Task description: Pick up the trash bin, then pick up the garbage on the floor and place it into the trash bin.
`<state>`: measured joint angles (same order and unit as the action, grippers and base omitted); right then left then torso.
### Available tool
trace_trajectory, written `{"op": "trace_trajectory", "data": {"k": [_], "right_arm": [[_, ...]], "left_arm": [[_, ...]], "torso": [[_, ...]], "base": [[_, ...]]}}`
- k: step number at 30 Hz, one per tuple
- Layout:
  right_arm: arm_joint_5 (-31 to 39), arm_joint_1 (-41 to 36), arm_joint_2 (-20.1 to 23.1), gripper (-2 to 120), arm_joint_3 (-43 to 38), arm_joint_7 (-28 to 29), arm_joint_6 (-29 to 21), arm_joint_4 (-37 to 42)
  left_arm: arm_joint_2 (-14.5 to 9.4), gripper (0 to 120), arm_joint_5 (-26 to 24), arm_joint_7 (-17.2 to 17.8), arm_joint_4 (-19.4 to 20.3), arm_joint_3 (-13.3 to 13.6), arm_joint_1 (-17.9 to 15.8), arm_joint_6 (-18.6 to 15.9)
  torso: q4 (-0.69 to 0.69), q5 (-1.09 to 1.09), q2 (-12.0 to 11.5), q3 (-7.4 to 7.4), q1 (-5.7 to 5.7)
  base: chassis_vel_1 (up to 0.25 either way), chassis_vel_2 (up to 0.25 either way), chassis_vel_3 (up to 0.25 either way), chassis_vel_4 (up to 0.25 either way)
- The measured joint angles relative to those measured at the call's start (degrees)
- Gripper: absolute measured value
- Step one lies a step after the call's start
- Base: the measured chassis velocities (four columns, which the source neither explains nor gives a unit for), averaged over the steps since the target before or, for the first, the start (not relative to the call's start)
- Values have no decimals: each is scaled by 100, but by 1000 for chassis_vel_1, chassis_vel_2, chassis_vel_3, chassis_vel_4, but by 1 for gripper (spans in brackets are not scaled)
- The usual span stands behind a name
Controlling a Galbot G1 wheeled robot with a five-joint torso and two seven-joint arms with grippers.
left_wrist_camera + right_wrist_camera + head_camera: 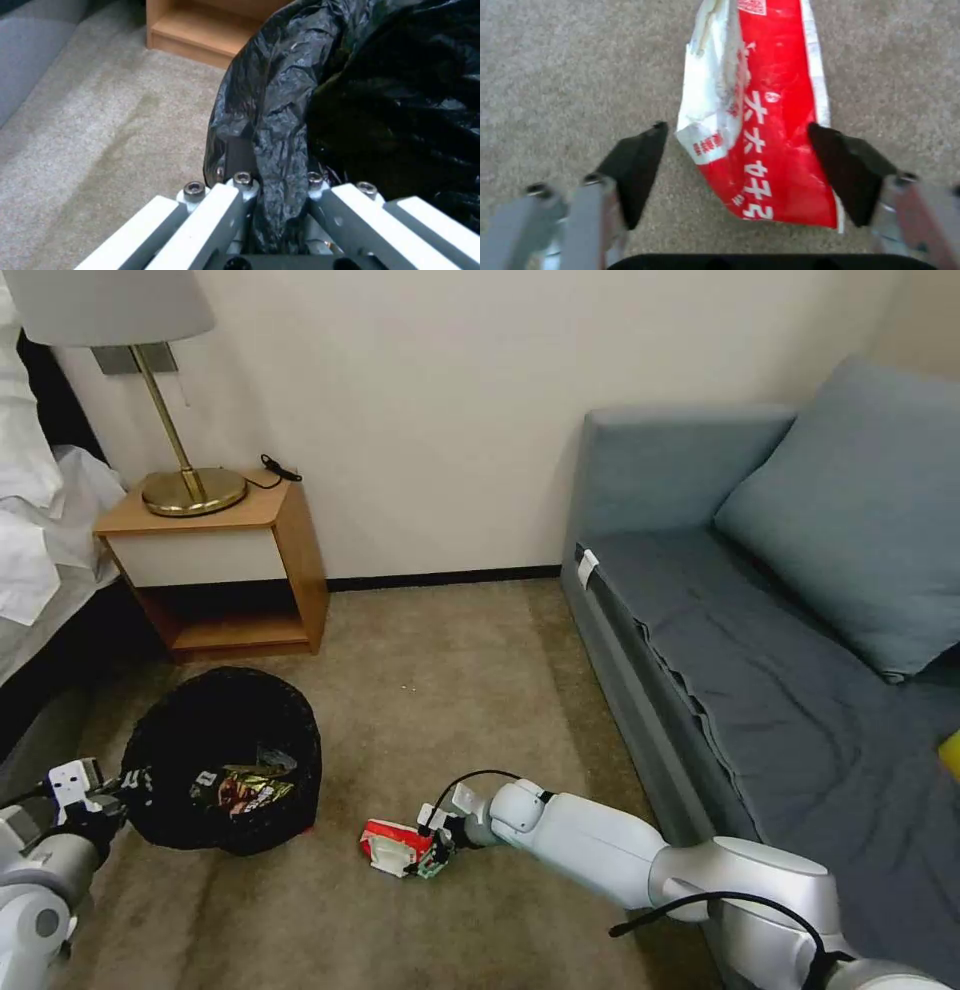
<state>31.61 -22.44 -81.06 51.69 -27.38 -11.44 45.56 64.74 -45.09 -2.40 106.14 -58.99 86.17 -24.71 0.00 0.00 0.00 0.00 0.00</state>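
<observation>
red-white wrapper (765, 123) between right hand (737, 176) fingers

A plain cream wall (450, 400) meets beige short-pile carpet (440, 670) at a dark skirting strip (440, 578). On the left stands a light wooden open-fronted bedside table (225, 570) carrying a brass lamp with a pale shade (150, 390), beside white bedding (35, 520). Along the right runs a grey-blue fabric sofa (760, 670) with a matching cushion (860, 510).

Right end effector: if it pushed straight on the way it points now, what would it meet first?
Most likely the red-white wrapper on the carpet. It already lies between the open fingers of the right end effector, apparently untouched; depth is hard to judge.
</observation>
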Motion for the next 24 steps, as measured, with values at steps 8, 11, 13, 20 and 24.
{"op": "trace_trajectory", "data": {"k": [8, 11, 13, 20, 24], "right_arm": [[-91, -76, -85, 41, -10, 12, 11, -68], [-124, -101, -101, 33, -13, 18, 26, -99], [-148, -127, -110, 23, -31, 39, 32, -115], [-166, -155, -96, 1, -89, 142, 37, -106], [-166, -175, -39, 0, -145, 227, 37, -43]], "left_arm": [[3, 2, 4, -17, -52, -38, 17, 28], [3, 2, 4, -23, -58, -43, 25, 38], [8, 2, 4, -26, -58, -45, 33, 44], [21, 2, 4, -27, -40, -4, 29, 45], [22, 2, 4, -27, -34, 52, 9, 45]], "torso": [[1, 0, 0, 0, 0], [1, 0, 0, 0, 0], [0, 1, 0, 0, 0], [0, 1, 0, 0, 0], [0, 1, 0, 0, 0]], "base": [[0, 0, 0, 0], [0, 0, 0, 0], [0, 0, 0, 0], [0, 0, 0, 0], [0, 0, 0, 0]]}}
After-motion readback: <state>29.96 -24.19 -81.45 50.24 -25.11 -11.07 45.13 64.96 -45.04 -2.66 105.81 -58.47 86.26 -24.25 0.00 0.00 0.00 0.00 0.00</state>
